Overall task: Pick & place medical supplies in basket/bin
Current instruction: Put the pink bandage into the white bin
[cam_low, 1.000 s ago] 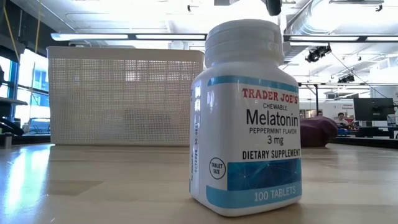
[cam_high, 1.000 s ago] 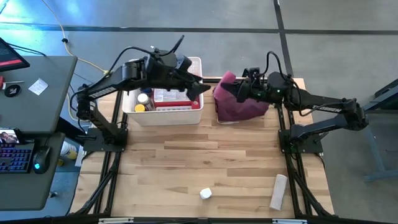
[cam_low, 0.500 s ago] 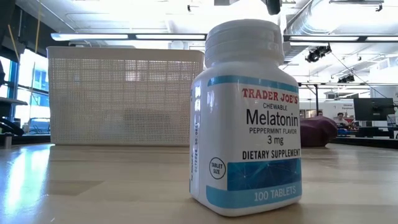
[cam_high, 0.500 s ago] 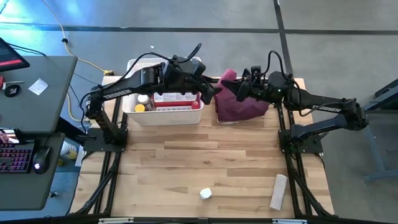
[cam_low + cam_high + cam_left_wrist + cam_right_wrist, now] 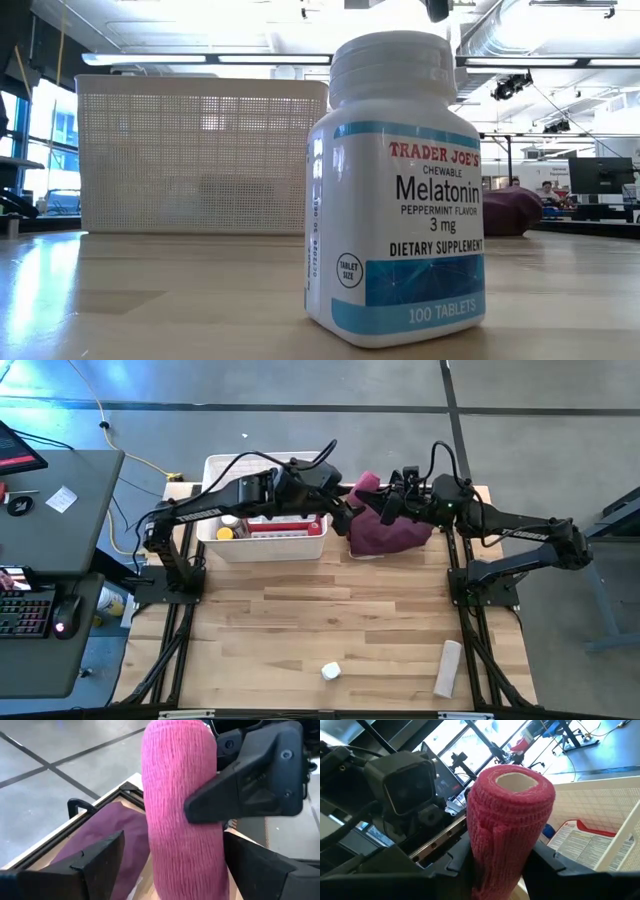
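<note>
The pink bandage roll [image 5: 509, 835], up near the basket [image 5: 262, 546] at upper centre, was clamped in the right pincer [image 5: 385, 508]. The left pincer [image 5: 170, 865] was spread wide around it; a mistimed release could see the roll dropped onto the counter [image 5: 330, 620].

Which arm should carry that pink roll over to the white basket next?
Left, probably. The right claw grips the pink roll, but the left claw is open on either side of it, ready to take it, and the left arm reaches across the basket, which stands upright.

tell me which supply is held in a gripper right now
The pink bandage roll, clamped upright in the right gripper; the melatonin bottle and white cylinder sit on the table.
</note>
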You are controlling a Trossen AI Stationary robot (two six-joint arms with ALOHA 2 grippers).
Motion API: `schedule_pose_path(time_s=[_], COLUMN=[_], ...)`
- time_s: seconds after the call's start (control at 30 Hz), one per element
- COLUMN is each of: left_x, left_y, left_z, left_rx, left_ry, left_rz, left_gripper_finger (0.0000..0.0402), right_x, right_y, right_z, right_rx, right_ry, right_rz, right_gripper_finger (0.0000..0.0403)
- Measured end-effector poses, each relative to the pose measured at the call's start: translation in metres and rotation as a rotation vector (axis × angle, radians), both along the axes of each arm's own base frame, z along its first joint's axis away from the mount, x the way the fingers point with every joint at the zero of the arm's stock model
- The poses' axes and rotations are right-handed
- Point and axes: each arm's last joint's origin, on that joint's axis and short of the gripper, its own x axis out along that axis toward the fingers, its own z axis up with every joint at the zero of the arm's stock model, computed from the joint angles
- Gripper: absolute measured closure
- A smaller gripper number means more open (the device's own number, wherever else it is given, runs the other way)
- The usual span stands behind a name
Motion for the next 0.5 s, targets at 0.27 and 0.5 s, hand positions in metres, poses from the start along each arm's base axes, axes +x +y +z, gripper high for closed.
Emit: schedule_pose_path(time_s=[0.27,0.5], left_x=[0.0008,0.0009], left_y=[0.0003,-0.0008], left_z=[0.0030,0.0031], left_rx=[0.009,-0.009], left_ry=[-0.030,-0.031], left_rz=[0.000,-0.045], left_gripper_finger=[0.0105,0.0216], right_x=[0.0000,-0.0001], right_y=[0.0001,-0.0001], right_z=[-0.0002,-0.0004], right_rx=[0.003,0.003], right_ry=[0.000,0.002], right_rz=[0.003,-0.003], right_gripper_finger=[0.0279,0.0279])
